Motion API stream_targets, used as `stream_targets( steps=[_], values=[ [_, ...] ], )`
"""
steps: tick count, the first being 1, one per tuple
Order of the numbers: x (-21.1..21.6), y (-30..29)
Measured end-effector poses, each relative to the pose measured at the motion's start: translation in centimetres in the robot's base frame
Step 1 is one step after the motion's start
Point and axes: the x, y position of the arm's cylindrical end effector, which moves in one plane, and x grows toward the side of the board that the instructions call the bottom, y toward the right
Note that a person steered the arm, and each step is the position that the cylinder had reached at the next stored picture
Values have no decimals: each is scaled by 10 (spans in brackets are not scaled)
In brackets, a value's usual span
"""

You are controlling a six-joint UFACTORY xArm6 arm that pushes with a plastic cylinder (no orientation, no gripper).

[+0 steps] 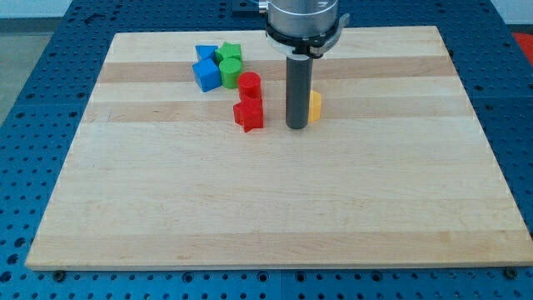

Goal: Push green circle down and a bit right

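Note:
The green circle [231, 72] sits near the view's top left, in a cluster with a green star [228, 53] above it, a blue cube [206, 74] to its left and a blue triangle-like block [204, 53]. A red cylinder [249, 84] touches its lower right side, with a red star [248, 114] below that. My tip [297, 127] rests on the board to the right of the red star, well right and below the green circle. A yellow block [315, 106] is partly hidden behind the rod.
The wooden board [275, 208] lies on a blue perforated table [42, 100]. The arm's mount [303, 21] hangs over the board's top edge.

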Motion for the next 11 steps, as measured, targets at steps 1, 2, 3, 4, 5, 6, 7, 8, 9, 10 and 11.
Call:
stream_targets(
  steps=[1,2,3,4,5,6,7,8,9,10,11],
  values=[
    [0,5],
    [4,58],
    [-19,112],
    [-115,99],
    [-159,52],
    [-149,7],
    [-135,-28],
    [-132,-61],
    [-129,-70],
    [-129,-68],
    [-124,-60]
  ],
)
